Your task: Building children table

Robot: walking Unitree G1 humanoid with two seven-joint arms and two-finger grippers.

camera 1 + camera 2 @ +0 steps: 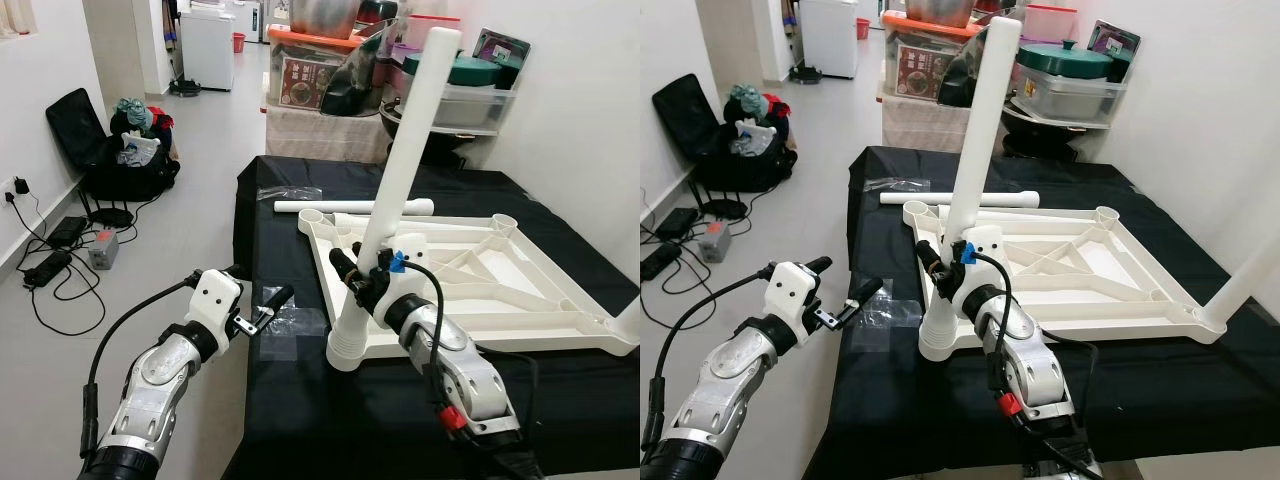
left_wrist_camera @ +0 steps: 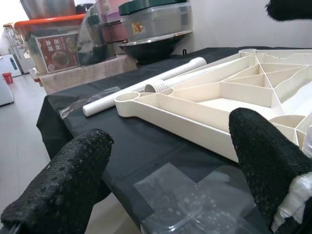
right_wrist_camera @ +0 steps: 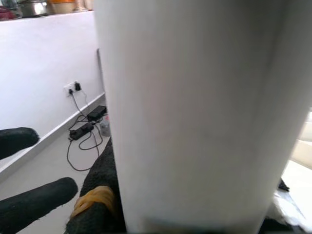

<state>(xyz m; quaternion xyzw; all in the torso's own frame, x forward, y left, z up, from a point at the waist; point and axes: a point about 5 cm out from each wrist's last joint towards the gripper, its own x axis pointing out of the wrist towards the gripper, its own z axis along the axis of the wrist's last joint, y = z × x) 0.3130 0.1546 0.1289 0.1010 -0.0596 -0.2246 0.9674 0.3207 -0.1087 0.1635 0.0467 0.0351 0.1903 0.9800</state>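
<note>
A white plastic tabletop (image 1: 470, 275) lies upside down on the black-covered table (image 1: 300, 400). One white table leg (image 1: 405, 160) stands tilted at its near-left corner, threaded end down, and my right gripper (image 1: 362, 272) is shut on it low down. The leg (image 3: 195, 112) fills the right wrist view. My left gripper (image 1: 262, 306) hovers open over the table's left edge, above clear plastic wrap (image 2: 195, 200). Another white leg (image 1: 350, 207) lies flat behind the tabletop. A further leg (image 1: 1250, 270) stands at the near-right corner.
Stacked storage boxes and pots (image 1: 400, 70) stand behind the table. A black bag with clothes (image 1: 125, 150) and power cables (image 1: 60, 260) lie on the floor at the left. A white appliance (image 1: 207, 45) stands far back.
</note>
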